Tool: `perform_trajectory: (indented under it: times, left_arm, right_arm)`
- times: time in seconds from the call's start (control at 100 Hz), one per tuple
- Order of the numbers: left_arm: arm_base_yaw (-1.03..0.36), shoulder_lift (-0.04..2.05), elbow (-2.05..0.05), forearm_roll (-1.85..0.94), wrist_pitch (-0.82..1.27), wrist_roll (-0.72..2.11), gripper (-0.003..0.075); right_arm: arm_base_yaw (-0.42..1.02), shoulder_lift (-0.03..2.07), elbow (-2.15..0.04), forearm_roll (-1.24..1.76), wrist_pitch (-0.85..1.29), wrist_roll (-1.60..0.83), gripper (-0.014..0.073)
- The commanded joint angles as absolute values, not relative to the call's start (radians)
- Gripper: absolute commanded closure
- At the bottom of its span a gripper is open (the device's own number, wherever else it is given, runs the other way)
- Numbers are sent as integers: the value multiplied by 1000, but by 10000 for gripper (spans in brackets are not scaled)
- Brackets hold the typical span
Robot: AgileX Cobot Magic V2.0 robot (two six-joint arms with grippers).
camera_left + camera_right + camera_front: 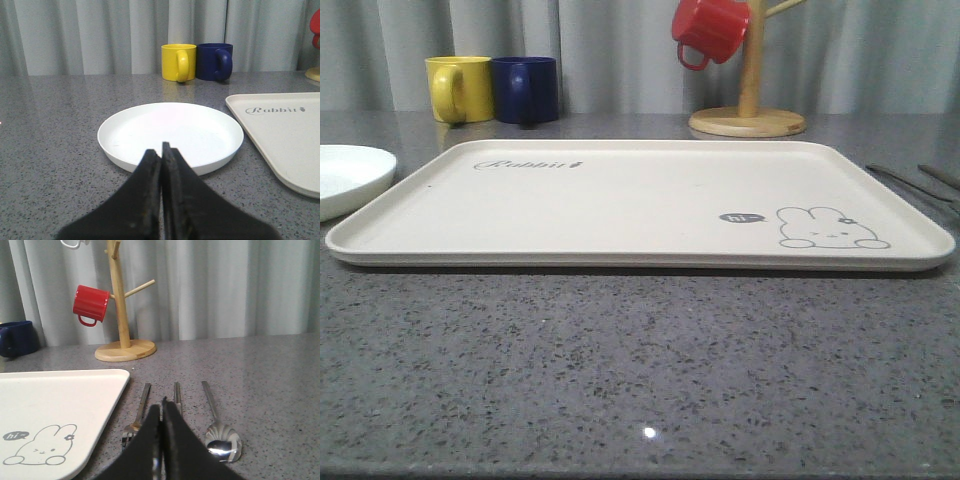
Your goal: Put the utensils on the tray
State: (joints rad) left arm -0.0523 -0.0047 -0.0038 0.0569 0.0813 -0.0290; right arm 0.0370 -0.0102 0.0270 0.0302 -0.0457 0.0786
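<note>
Utensils all lie on the grey table (640, 370) just beside the tray's right edge, none on the tray (620, 205) yet; so task is at its very start, no pick made; tray itself bare, rabbit drawing and "hi" bubble at its near right corner.

Right wrist view: fork (136, 416), chopsticks (177, 392) and spoon (218, 425) run side by side, handles pointing away toward the mug tree (121, 315); fork nearest the tray rim, chopsticks in the middle, spoon farthest out. Right end effector (161, 412) has fingers pressed together, holding nothing, approx. over the gap between fork and chopsticks; left end effector (161, 156) likewise closed and empty, facing the white plate (170, 134), which isn't the target.

Judgement: right arm is the obvious one to work, since the cutlery sits on its side; next move needs fingers spread first, then a descent straddling one thin handle, prob. the fork as it's closest to the tray; flat metal lying flush on the table leaves little to get under, so grip must be low and square.

Hard to make out: fork tines and near ends of the chopsticks are masked by the right end effector; can't tell if chopsticks are one piece or two touching; in the front view the utensils are only thin dark slivers at the right edge, cut off by the frame.
</note>
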Motion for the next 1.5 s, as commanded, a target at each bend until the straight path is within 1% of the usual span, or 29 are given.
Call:
perform_trajectory:
  times: [0.0, 0.35, 0.54, 0.64, 0.83, 1.08, 1.18, 1.32, 1.49]
  left_arm:
    - [-48, -38, 37, 56, 0, -36, 738]
    - [-48, -38, 4, 48, 0, -36, 738]
    - [-48, -26, -104, 8, 48, -36, 738]
    - [-48, 12, -201, 7, 130, -36, 738]
    - [-48, 158, -409, 12, 312, -36, 738]
    - [-48, 453, -729, 23, 651, -7, 738]
    - [-48, 572, -828, 23, 751, 8, 738]
    - [-48, 706, -911, 23, 800, 8, 738]
    - [-48, 812, -926, 23, 809, 8, 738]
  right_arm:
    - [31, -33, 10, 28, -129, 72, 662]
    - [31, -33, 10, 28, -129, 72, 662]
    - [31, -33, 10, 28, -129, 72, 662]
    - [31, -33, 10, 28, -129, 72, 662]
    - [31, -33, 10, 28, -129, 72, 662]
    - [31, -33, 10, 28, -129, 72, 662]
    - [31, -33, 10, 28, -129, 72, 662]
    - [31, -33, 10, 28, -129, 72, 662]
    - [31, -33, 10, 28, -129, 72, 662]
